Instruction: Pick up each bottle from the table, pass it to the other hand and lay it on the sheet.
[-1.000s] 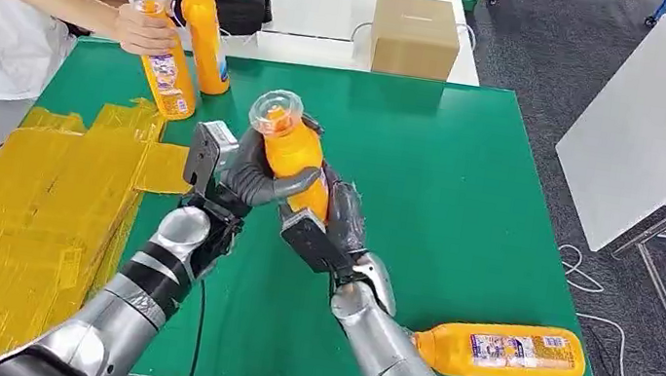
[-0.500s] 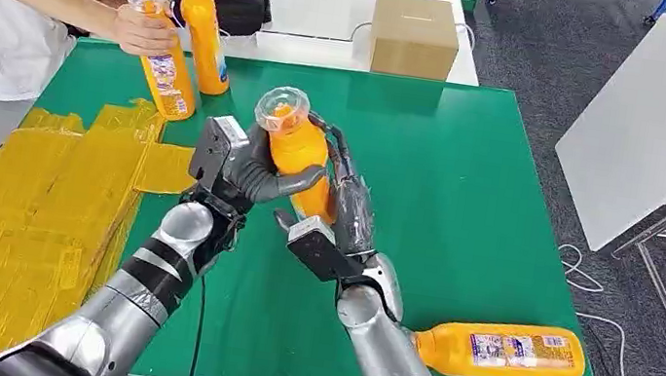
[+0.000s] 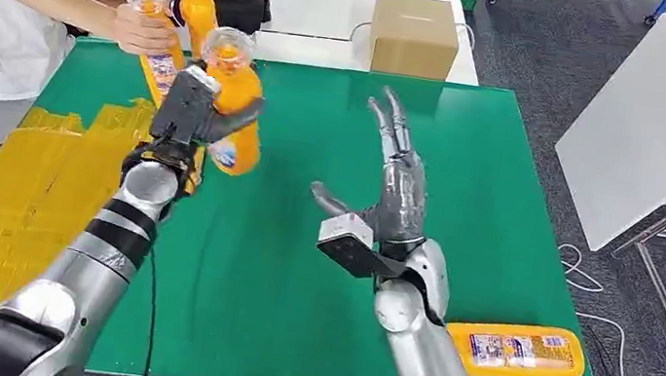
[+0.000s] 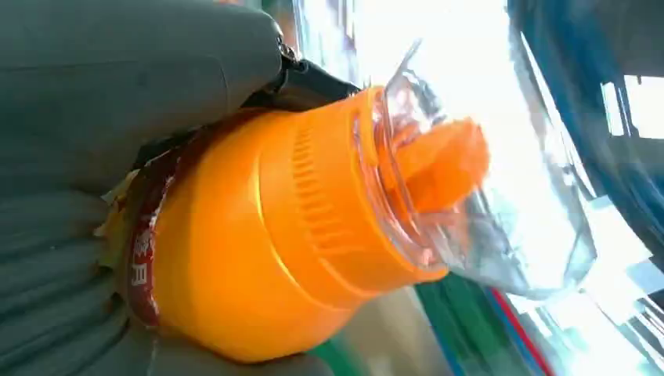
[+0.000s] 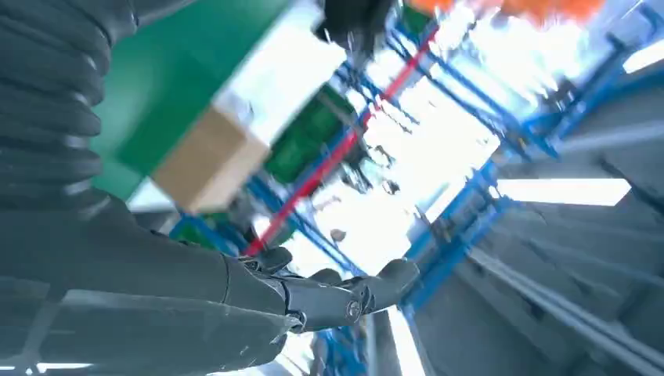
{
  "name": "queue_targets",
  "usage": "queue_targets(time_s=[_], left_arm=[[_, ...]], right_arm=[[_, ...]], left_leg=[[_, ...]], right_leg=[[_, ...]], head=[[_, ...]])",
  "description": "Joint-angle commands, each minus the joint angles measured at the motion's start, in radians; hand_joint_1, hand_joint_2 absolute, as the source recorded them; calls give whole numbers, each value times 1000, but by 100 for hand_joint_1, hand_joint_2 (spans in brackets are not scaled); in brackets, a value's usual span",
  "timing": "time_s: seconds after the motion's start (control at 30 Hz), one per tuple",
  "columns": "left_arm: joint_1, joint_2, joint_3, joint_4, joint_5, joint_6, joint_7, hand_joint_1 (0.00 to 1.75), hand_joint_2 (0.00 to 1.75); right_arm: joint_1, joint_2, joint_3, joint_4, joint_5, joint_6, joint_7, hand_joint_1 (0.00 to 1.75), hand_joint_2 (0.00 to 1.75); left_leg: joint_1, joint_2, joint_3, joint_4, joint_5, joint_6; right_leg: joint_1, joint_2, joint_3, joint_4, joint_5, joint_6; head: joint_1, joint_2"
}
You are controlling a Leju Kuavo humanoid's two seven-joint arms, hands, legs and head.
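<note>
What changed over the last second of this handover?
The right hand let go of the bottle and now stands open above the green mat. The left hand, gripping the bottle alone, carried it away toward the yellow sheet. Unchanged: the person's hand holds a standing bottle, another stands beside it, one bottle lies near the mat's front edge, and the box stays.

Silver arms with black-banded forearms, grey ribbed wrist covers, dark-fingered left hand (image 3: 191, 109) and right hand (image 3: 394, 192).
</note>
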Motion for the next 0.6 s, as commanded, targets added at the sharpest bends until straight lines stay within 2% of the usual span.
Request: queue_targets(time_s=[0.03,0.1,0.13,0.4,0.43,0.53,0.6], left_arm=[[-70,136,141,2,-805,246,172,175,175],[-56,181,136,-4,-997,246,258,175,175],[-50,253,29,12,-997,246,357,175,175],[-37,260,20,0,-997,246,369,175,175],[-61,291,-30,25,-973,203,398,175,175],[-77,341,-158,190,-997,246,520,175,175],[-74,355,-141,234,-986,243,490,175,175]], right_arm=[[3,-164,24,-223,18,-36,18,0,175],[32,-197,7,-248,18,-39,18,0,175],[62,-215,-6,-265,12,-39,15,0,175],[79,-229,-11,-272,2,-41,1,0,175],[90,-229,-18,-274,2,-47,2,0,175],[147,-256,-81,-298,-40,-68,-28,0,175],[160,-264,-112,-294,-68,-58,-50,0,175]], left_leg=[[0,1,1,0,-1,0],[2,2,4,1,-3,-1],[0,0,1,0,0,0],[1,-1,2,0,-1,-1],[1,-2,2,0,-1,-1],[1,-3,4,-1,-1,-1],[2,-2,8,-2,-2,-1]], right_leg=[[0,1,1,0,-1,0],[2,1,5,0,-2,-1],[0,0,2,-1,0,0],[1,-2,3,-1,-2,-1],[1,-3,3,-1,-2,-1],[1,-3,5,-2,-2,-1],[2,-4,10,-4,-3,-1]], head=[[0,0],[0,0],[0,0],[0,0],[0,0],[0,0],[0,0]])
